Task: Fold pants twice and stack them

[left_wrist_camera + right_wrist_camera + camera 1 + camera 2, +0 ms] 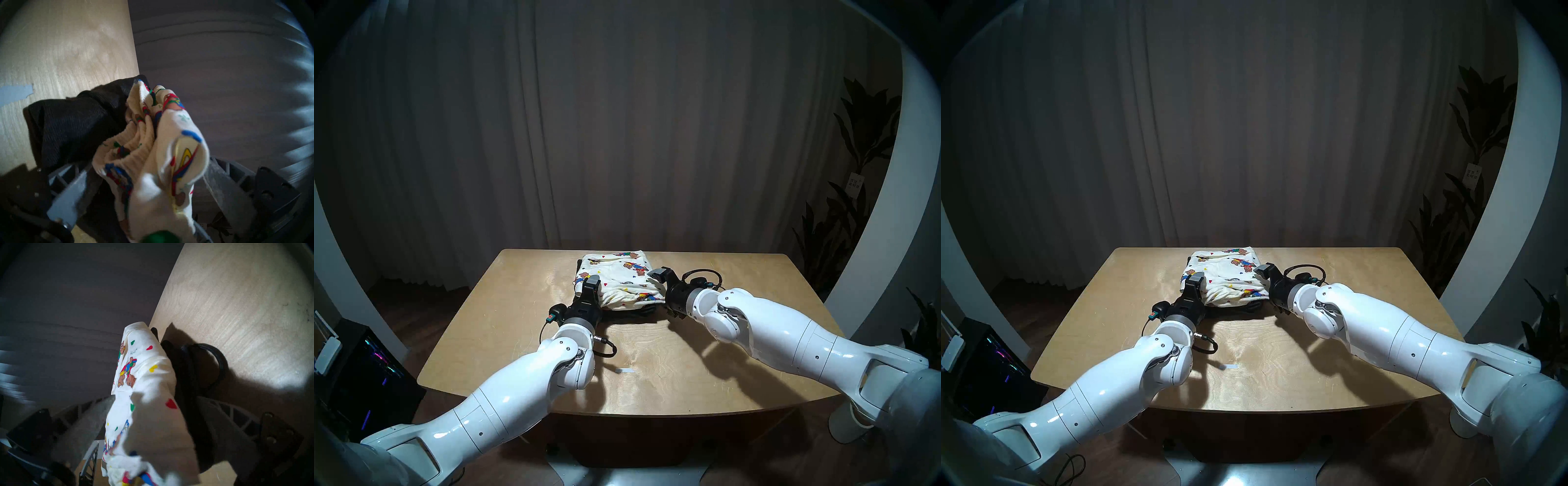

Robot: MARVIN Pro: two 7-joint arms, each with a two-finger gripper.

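The cream pants (619, 278) printed with teddy bears and hearts lie folded at the back middle of the table, on top of the charcoal-black pants (633, 310), whose edge shows along the near side. My left gripper (595, 292) is at the stack's near left corner and my right gripper (658, 285) at its near right corner. In the left wrist view the fingers (59, 195) stand wide apart with the cream pants (169, 135) loose between them and the black pants (71, 129) beside. The right wrist view shows spread fingers (95, 412) around the cream pants (144, 370).
The wooden table (687, 356) has a small pale tape mark (624, 371) near its middle. Dark curtains hang behind. A computer tower (365, 366) stands on the floor at the left, and a plant (857, 152) at the right.
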